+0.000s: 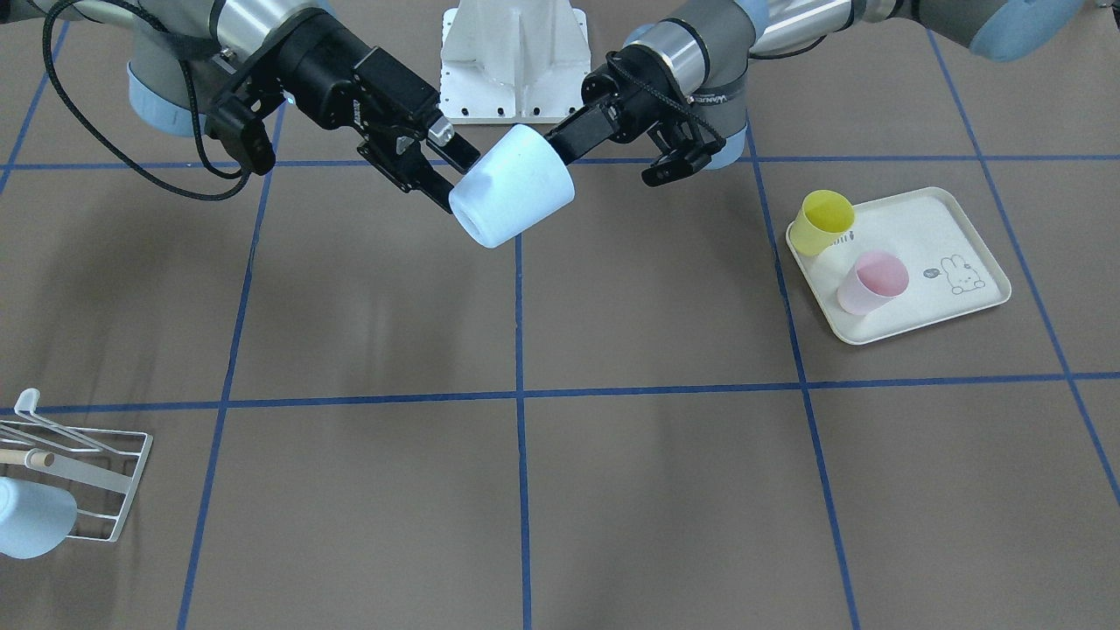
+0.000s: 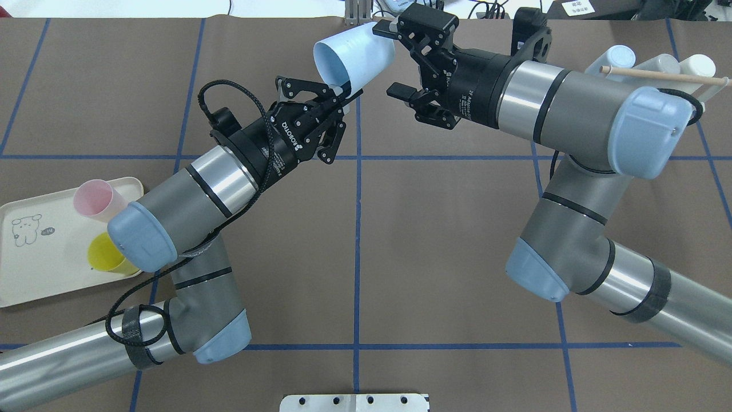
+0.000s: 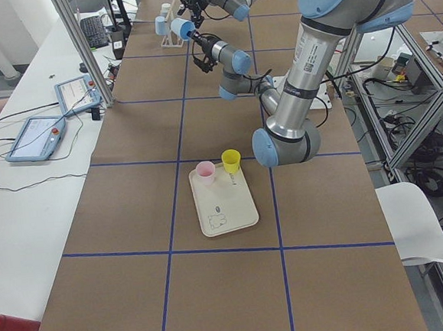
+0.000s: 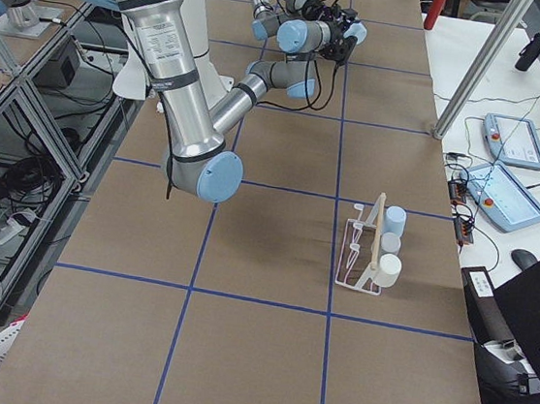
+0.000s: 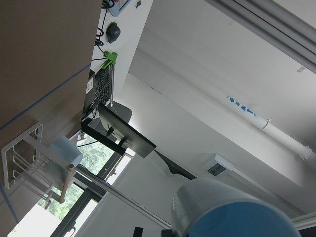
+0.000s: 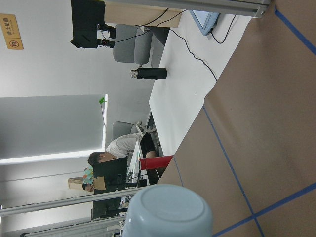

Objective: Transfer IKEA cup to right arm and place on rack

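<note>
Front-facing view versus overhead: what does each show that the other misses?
Front-facing only: the closed bottom of the blue cup and the wire base of the rack. Overhead only: the cup's open mouth, with the left gripper pinching its rim. Both: the open right gripper at the cup's base end, and the tray with a pink cup and a yellow cup.

Front-facing view: set across the table [image 1: 665, 490], looking steeply down, robot base [image 1: 514, 61] at top. Overhead view: behind the robot, looking forward and down. These 2 share the raised pale blue cup [image 1: 512, 188] and the cream tray [image 1: 927, 227]. The 2 side views look along the table from opposite ends, from afar; the rack [image 4: 354, 255] lies nearer the right-end camera. The 2 wrist views tilt upward into the room.
</note>
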### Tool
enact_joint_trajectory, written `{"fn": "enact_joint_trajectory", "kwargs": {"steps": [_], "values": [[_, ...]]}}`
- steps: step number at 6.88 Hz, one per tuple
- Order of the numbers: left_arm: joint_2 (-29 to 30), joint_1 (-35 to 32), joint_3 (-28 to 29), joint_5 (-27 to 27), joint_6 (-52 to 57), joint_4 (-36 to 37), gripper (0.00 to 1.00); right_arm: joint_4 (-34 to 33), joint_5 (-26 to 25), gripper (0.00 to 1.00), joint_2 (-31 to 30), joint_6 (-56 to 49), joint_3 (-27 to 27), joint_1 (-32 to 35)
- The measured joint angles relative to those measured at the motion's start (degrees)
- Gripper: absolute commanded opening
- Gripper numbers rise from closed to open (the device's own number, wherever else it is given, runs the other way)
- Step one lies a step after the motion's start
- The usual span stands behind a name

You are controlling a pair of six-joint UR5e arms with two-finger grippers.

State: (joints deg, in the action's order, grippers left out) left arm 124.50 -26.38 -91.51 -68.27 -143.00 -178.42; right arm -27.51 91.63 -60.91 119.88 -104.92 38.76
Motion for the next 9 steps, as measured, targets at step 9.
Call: {"fn": "enact_joint_trajectory", "kwargs": {"steps": [9], "values": [[1.47,3.11,-0.21,2.07,0.38,0.17,0.00,0.00,-0.58,0.99,0.16,0.00,0.66,-0.32]]}}
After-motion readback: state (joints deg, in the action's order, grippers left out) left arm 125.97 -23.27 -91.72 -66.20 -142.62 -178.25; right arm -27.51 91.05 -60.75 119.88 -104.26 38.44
